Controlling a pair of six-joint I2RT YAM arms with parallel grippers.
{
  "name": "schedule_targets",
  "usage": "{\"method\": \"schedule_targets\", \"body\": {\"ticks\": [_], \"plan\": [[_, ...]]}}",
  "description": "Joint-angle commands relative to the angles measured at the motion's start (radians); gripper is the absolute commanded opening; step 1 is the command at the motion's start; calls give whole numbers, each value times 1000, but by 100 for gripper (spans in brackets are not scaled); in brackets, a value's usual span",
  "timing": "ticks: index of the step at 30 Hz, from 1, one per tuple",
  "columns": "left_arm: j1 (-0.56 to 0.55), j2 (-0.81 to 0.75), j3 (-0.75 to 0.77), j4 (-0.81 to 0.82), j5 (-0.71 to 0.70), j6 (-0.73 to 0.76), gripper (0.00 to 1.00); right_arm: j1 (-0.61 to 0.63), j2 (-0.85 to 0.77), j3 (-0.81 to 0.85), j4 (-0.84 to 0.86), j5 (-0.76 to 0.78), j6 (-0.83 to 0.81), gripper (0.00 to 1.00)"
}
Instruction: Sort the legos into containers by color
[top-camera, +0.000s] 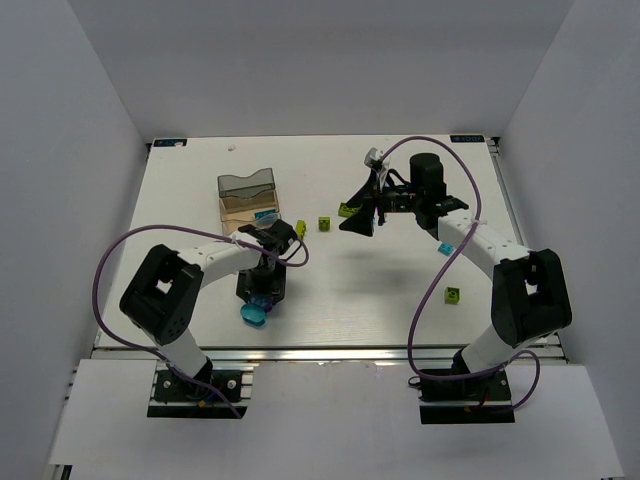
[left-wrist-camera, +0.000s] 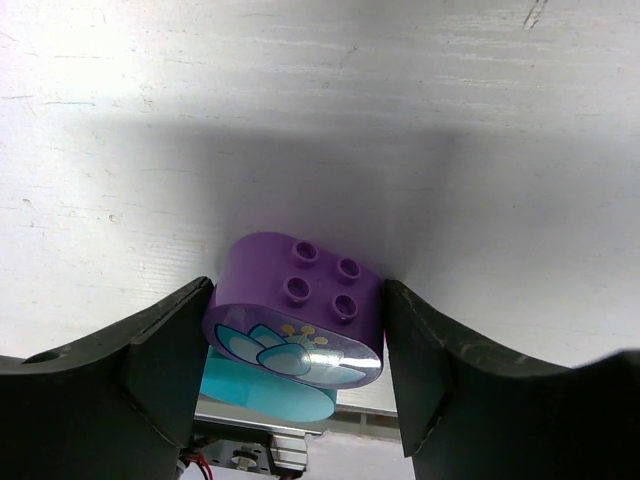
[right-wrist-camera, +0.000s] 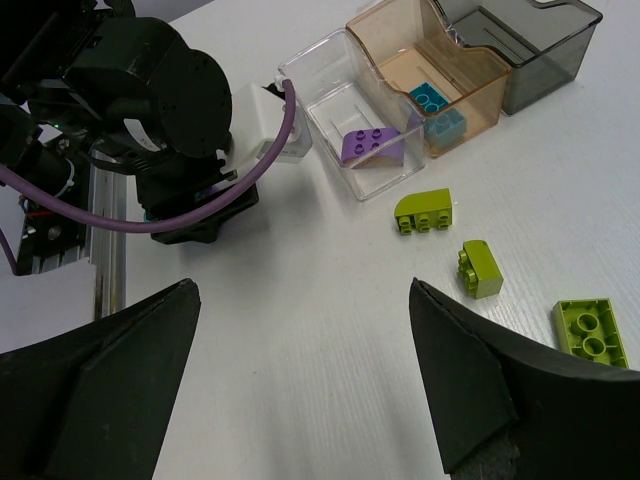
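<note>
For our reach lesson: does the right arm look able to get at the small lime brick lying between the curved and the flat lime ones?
Probably yes. The right gripper is open and faces it; the small lime brick lies uncovered, touching no other brick.

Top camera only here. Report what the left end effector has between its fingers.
Observer: The left end effector is shut on a purple flower-print brick, gripped on both sides.
Operator: Name the bin that already has purple in it.
Observer: The clear bin holds a purple slope brick.
</note>
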Motion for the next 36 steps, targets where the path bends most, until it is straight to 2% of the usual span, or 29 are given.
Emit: {"method": "schedule_targets", "body": {"ticks": [1, 3, 7, 13, 21, 36], "plan": [[5, -18, -23, 63, -16, -11, 70, -3, -38, -7, 31, -18, -2, 89], [5, -20, -27, 68, -8, -14, 70, -3, -39, -5, 31, -20, -2, 89], [5, -18, -33, 78, 9, -10, 88, -3, -39, -5, 29, -18, -2, 89], [5, -17, -32, 66, 27, 21, 88, -3, -39, -5, 29, -15, -1, 89], [5, -9, -55, 74, 44, 29, 81, -3, -39, -2, 31, -12, 1, 89], [5, -53, -76, 29, 52, 10, 85, -3, -39, -2, 37, -11, 9, 89]]}}
